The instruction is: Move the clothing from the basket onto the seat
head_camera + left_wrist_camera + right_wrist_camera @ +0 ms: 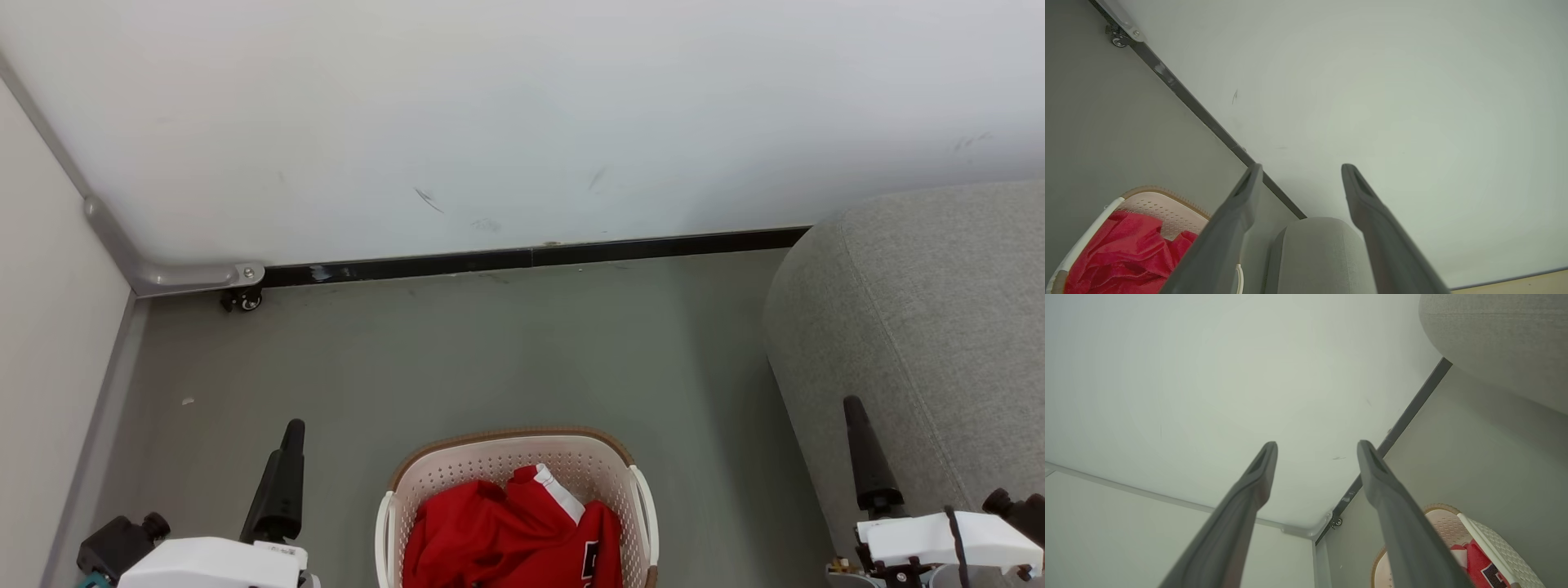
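Red clothing (498, 539) heaped in the cream basket (510, 433), grey floor (490, 351) around it — grey seat (922, 327) at right

The clothing (506, 531) is bright red, with a strip of white trim (563, 494) and a black-and-white mark (591, 559) at one edge. The basket (490, 464) is cream, its sides dotted with rows of small holes, its rim (510, 431) brown and its handles (647, 498) white. The seat (922, 327) is pale grey with a fine woven fleck. The floor (490, 351) is dull grey-green, the wall (490, 106) white with a few dark scuffs, and the skirting strip (531, 259) between them black. The left gripper (1301, 167) and right gripper (1317, 444) are charcoal-dark, on white wrist housings (212, 563).
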Motion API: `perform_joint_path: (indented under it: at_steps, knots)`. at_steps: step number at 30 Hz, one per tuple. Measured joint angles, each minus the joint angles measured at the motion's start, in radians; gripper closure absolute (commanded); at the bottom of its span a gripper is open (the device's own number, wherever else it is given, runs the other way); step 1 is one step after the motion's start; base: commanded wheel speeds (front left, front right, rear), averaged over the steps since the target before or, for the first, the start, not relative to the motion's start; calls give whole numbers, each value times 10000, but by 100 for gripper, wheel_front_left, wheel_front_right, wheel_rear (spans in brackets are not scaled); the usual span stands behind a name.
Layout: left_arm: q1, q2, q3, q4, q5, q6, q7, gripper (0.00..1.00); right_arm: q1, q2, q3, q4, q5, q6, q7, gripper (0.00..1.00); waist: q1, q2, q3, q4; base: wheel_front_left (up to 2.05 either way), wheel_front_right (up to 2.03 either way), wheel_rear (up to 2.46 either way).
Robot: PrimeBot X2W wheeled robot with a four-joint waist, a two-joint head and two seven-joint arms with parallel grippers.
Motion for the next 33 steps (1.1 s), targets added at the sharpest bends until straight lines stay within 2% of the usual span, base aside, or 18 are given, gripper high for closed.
perform_joint_path:
  at_steps: [7,22,33]
  knots:
    - [-5,69,-255,-261,1292,130,-215,0,-157,2,31,4,-966,0,-199,0,-4,0,14,10,0,0,0]
    - [-9,481,-968,-798,4930,748,-709,0,-190,35,82,111,-3532,0,-685,0,-126,0,166,20,0,0,0]
    - [-8,531,-1496,-968,7194,1379,-1168,0,-393,73,98,311,-5473,0,-863,0,-160,0,251,21,0,0,0]
